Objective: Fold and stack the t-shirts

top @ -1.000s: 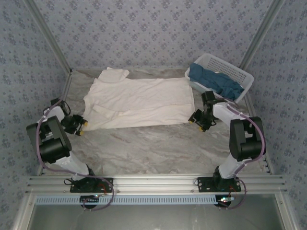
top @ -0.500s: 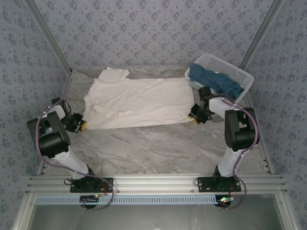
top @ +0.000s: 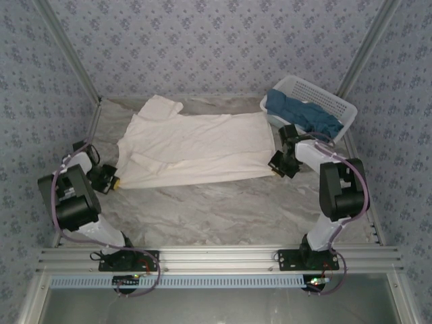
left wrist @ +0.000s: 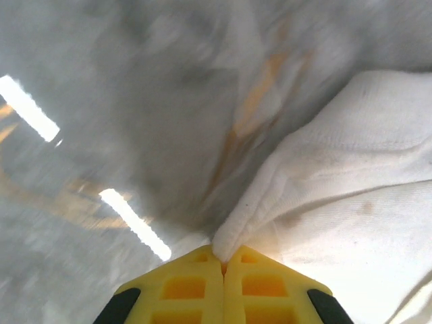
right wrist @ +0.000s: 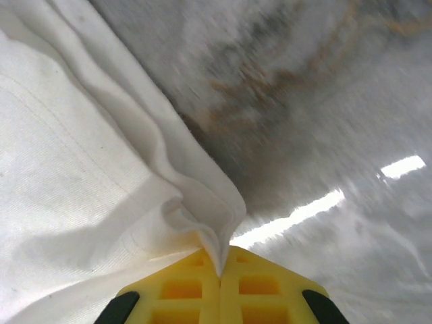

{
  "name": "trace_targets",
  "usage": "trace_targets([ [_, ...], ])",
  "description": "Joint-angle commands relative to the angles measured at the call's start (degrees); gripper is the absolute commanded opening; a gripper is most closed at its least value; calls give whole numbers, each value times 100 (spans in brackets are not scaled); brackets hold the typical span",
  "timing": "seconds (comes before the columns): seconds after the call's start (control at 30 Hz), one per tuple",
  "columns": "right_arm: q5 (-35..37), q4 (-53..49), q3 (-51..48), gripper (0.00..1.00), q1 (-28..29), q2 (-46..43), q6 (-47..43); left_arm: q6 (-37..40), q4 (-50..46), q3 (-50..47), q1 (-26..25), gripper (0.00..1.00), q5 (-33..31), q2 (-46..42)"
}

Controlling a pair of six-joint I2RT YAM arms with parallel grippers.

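marble table [top: 202,209]: left tool [top: 115,182], right tool [top: 273,168] clenched on cream t-shirt [top: 196,145]; basket [top: 318,94] near right

We see a cream-white shirt [top: 196,145] on the grey-marbled table [top: 223,209], with teal-blue shirts [top: 304,116] and a white lattice basket [top: 317,89] at the table's far-right corner.

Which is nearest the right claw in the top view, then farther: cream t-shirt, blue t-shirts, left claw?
1. Cream t-shirt: corner pinched in the right claw.
2. Blue t-shirts: in the basket just behind it.
3. Left claw: far across, on the left.
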Motion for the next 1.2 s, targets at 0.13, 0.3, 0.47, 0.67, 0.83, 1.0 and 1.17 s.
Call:
trace_targets([
  [0.13,89,-1196,-875,0,141,-786,276,-473,-992,-846,12,0,-903,-1188],
  [0.3,-83,-1750,-1270,0,165,-1246,440,-850,-1350,-1426,18,0,-1411,-2135],
  [0.47,149,-1856,-1287,24,155,-1671,506,-833,-1609,-1325,-3,37,-1356,-2369],
  [0.67,404,-1556,-814,50,402,-2334,248,-812,-2035,-446,-848,56,-1395,-2267],
  [0.83,-1415,270,-821,56,909,-2268,-649,-1568,-1334,-694,-2201,55,-97,-2360],
  [1.0,-1999,662,-401,59,1522,-1747,-920,-3498,48,-1737,-3558,53,562,-2730],
  [1.17,-2006,1010,-610,57,1658,-1693,-710,-4221,423,-1973,-3884,46,395,-2703],
])
